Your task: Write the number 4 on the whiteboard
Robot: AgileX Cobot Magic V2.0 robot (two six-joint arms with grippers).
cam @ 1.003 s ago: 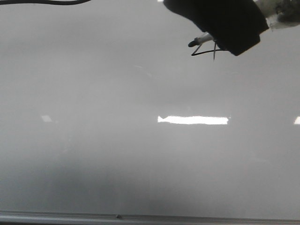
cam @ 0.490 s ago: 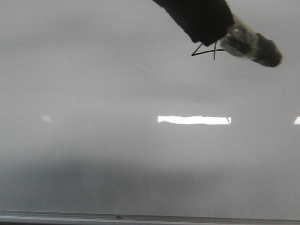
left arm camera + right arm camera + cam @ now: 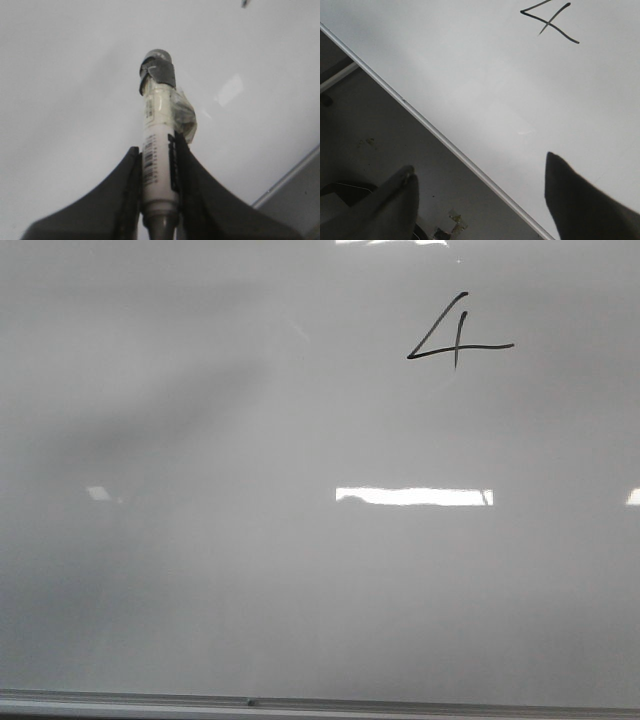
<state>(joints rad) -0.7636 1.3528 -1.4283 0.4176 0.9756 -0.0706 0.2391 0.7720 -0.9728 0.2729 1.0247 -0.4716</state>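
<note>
Left arm gone from front view, number 4 [image 3: 455, 337] upright on whiteboard [image 3: 250, 570], left end effector [image 3: 156, 165] clamping marker [image 3: 159, 145], right end effector [image 3: 480, 195] apart.

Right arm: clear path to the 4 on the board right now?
Probably yes. The right gripper is open and empty, the number 4 lies ahead on bare whiteboard, and nothing stands between them. Actual reach can't be judged.
</note>
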